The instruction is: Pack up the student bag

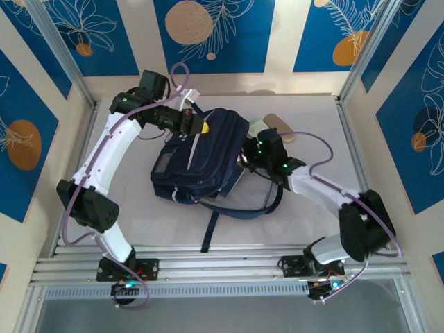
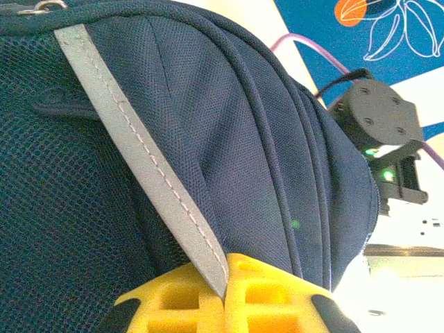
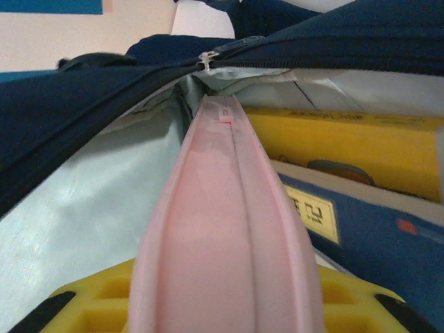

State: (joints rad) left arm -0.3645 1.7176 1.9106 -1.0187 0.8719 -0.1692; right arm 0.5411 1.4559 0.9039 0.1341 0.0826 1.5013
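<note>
Packing looks partway done. The student bag [image 1: 198, 163] lies in the middle of the table [image 1: 139, 225], between your two arms, with its main opening unzipped on the side facing your right arm.

Your left gripper [image 2: 225, 281] is clamped tight on the bag's light stripe [image 2: 132, 149], pinching the tape between its yellow fingers. I judge it is steadying the bag or lifting the mouth.

Your right gripper [image 3: 229, 298] is closed around a long pink item [image 3: 222, 208], whose far end reaches toward the opening just under the zip pull [image 3: 207, 58]. Beside the pink item, inside the bag, you can see a yellow book [image 3: 347, 142] and below it a blue book [image 3: 374, 229] with a yellow label, so at least two things are packed.

How deep the pink item sits is hard to tell — I'd judge it needs pushing further in before you let go.

Behind the bag, a tan oval object [image 1: 279, 125] lies out on the table next to something pale I cannot identify. Those probably remain to be packed. The zip is open, so closing it is likely left as well.
</note>
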